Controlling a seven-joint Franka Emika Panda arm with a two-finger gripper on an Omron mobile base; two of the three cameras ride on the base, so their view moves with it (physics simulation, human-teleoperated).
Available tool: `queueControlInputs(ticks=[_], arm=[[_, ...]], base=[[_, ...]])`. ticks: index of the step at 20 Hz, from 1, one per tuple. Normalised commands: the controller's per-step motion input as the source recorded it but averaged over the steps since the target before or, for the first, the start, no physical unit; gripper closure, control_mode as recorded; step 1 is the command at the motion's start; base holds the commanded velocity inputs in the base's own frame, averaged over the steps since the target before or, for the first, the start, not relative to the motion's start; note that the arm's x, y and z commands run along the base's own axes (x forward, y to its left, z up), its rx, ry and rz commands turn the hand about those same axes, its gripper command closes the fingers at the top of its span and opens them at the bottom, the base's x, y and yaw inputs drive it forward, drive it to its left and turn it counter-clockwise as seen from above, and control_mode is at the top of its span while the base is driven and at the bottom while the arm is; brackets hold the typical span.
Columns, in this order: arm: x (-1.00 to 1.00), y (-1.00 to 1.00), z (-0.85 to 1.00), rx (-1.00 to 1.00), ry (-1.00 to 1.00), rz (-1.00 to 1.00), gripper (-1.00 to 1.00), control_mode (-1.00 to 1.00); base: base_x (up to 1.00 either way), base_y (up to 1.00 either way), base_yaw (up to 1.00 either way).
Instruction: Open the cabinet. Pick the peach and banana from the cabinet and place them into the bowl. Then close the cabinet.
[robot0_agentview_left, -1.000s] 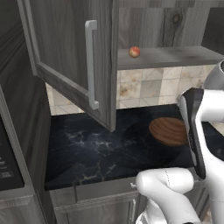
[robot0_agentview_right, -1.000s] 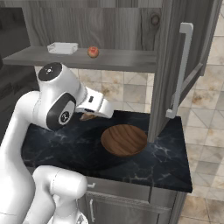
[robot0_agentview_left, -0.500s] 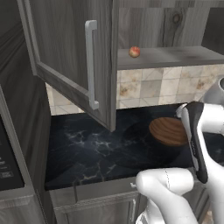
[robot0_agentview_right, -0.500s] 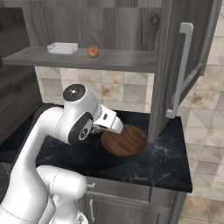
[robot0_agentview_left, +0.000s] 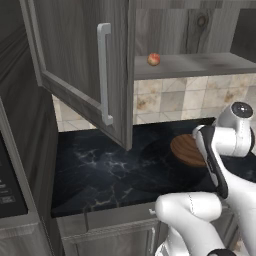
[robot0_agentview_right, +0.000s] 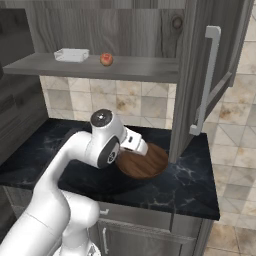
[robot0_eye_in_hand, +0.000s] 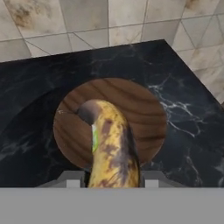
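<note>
Item: my gripper (robot0_eye_in_hand: 112, 181), jaws closed narrow on the banana (robot0_eye_in_hand: 110, 144), yellow with dark brown mottling, curved, its lower end cut off at the frame's bottom. My fingertips are mostly hidden beside the fruit.

Item: bowl (robot0_eye_in_hand: 131, 100), round, shallow, brown wood grain, directly under the banana on black marbled counter (robot0_eye_in_hand: 39, 87); bare counter lies on all sides of its rim.

Item: cabinet (robot0_agentview_left: 85, 65), dark grey wood grain; both doors stand open, silver bar handle (robot0_agentview_left: 104, 75) projecting over the counter.

Item: peach (robot0_agentview_right: 106, 59), small, reddish, on the cabinet shelf, near a white tray (robot0_agentview_right: 72, 54).
</note>
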Motion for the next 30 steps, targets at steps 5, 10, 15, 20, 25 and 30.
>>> queueControlInputs(ticks=[5, 10, 15, 20, 25, 30], arm=[[0.52, -0.37, -0.43, 0.01, 0.09, 0.05, 1.00, -1.00], [0.60, -0.24, -0.57, 0.00, 0.08, 0.04, 1.00, -1.00], [0.54, -0.14, -0.54, 0.00, 0.03, 0.03, -1.00, -1.00], [0.18, -0.05, -0.15, 0.00, 0.00, 0.00, -1.00, -1.00], [0.00, -0.02, 0.29, 0.00, -0.05, 0.00, -1.00, -1.00], [0.00, 0.01, 0.73, -0.01, -0.01, 0.00, -1.00, -1.00]], base=[[0.00, 0.00, 0.00], [0.00, 0.00, 0.00], [0.00, 0.00, 0.00], [0.00, 0.00, 0.00], [0.00, 0.00, 0.00], [0.00, 0.00, 0.00]])
